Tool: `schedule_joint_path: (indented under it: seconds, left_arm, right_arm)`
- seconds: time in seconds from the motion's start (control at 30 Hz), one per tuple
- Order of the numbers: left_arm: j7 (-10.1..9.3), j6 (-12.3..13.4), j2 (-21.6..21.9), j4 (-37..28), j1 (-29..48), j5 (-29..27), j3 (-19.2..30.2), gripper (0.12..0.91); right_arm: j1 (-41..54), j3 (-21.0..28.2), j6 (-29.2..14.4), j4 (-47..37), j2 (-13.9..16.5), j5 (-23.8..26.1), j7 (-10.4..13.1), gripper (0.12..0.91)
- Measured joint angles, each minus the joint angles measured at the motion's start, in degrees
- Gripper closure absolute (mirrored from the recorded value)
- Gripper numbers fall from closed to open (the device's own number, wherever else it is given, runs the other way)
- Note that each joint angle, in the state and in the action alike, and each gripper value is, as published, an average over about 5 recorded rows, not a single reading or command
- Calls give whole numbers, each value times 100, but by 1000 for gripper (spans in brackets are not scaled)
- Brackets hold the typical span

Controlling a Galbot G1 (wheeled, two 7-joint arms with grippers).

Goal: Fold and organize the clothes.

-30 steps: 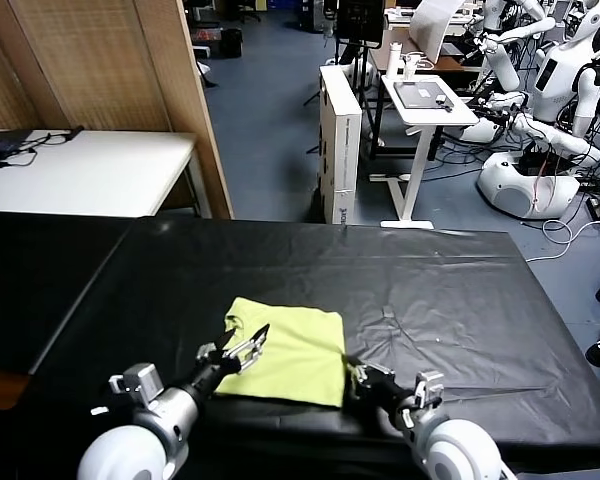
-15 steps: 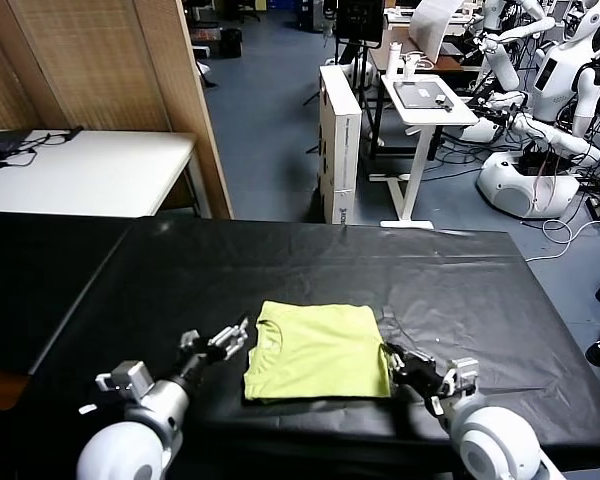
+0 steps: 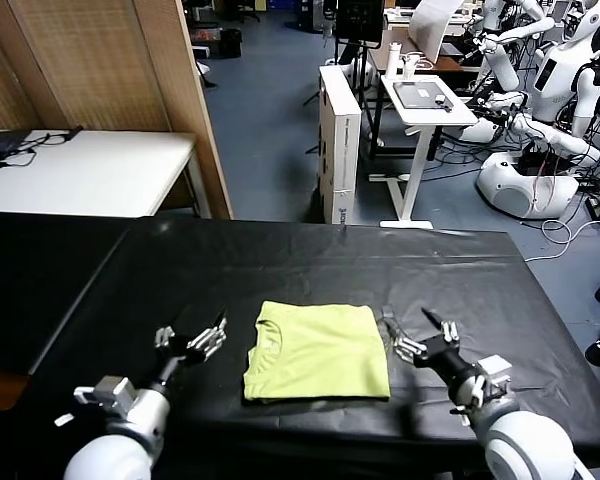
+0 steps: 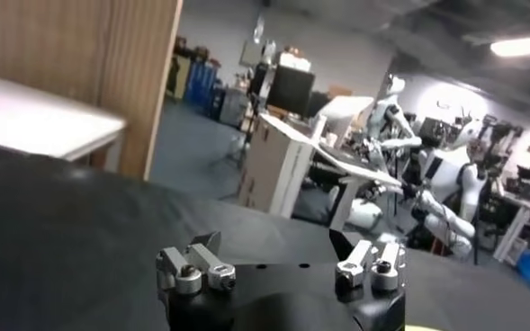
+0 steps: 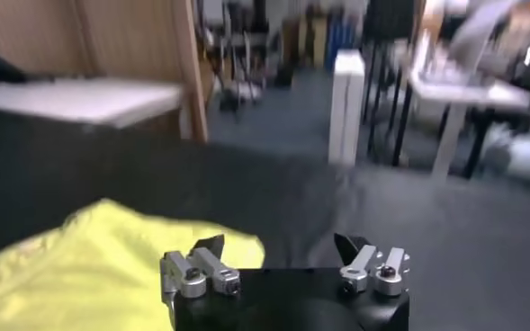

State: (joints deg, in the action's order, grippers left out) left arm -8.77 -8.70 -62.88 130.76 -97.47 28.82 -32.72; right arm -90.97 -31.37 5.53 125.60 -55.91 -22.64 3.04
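With both arms raised at the near edge of the black surface (image 3: 460, 270), neither tool holds anything. Left tool (image 3: 202, 340) sits just beside the shirt's left edge, apart from it, fingers spread and empty. Right tool (image 3: 412, 336) sits just off the right edge, fingers spread too, nothing between them; its wrist view shows the yellow-green cloth lying below and to one side, not pinched. The T-shirt (image 3: 320, 350) lies between them, a flat, roughly square packet, neckline at the left side, edges fairly even. Judging by that shape, folding looks done or nearly so, and the tools flank it because they've let go. No white print visible. Next likely: both arms draw back, leaving it where it is. Beyond the surface: a white table (image 3: 90, 170), wooden panels, other robots (image 3: 540, 100) at the back.
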Motion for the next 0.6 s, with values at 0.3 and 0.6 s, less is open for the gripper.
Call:
schedule_joint_path:
  seconds: [0.3, 0.6]
  left_arm:
    - [-75, 72, -76, 332, -908, -301, -257, 123]
    - [149, 345, -162, 402, -1268, -642, -313, 123]
  right_arm:
    - [-1123, -507, -1081, 498, -563, 356, 175, 118]
    - [-2126, -726, -1815, 797, -1052, 775, 196, 118]
